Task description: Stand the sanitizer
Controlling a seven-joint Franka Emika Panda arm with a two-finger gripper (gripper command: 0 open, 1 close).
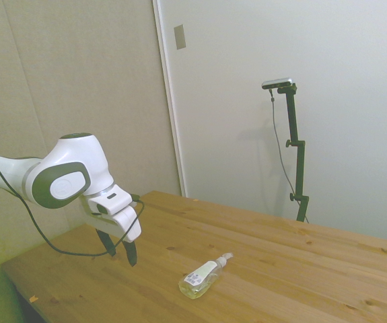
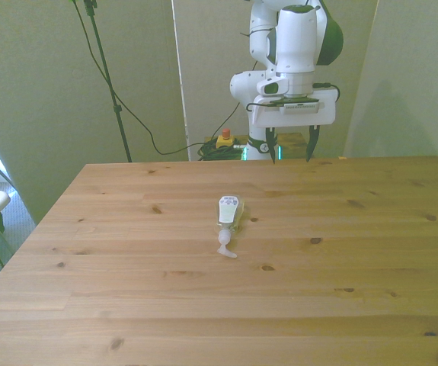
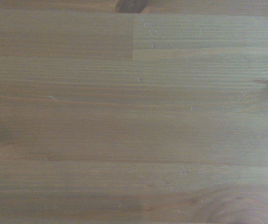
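While it's small in the picture, the sanitizer can be made out pretty well: a slim clear bottle with pale yellowish liquid, a white label facing up and a white pump top. It's lying flat on its side on the table, roughly mid-table, with the pump end pointed at the near edge in the front view and the base toward the far edge.

Plenty of bare wood is seen all around it, and no edge is close to the bottle. Only wood grain and a few knots are shown in the wrist view.

The claw is held above the table's far edge, fingers pointing down and spread wide apart, with nothing between them. The bottle lies well apart from it, nearer the table's middle and a bit toward the front view's left of the claw. No contact is seen between the two.
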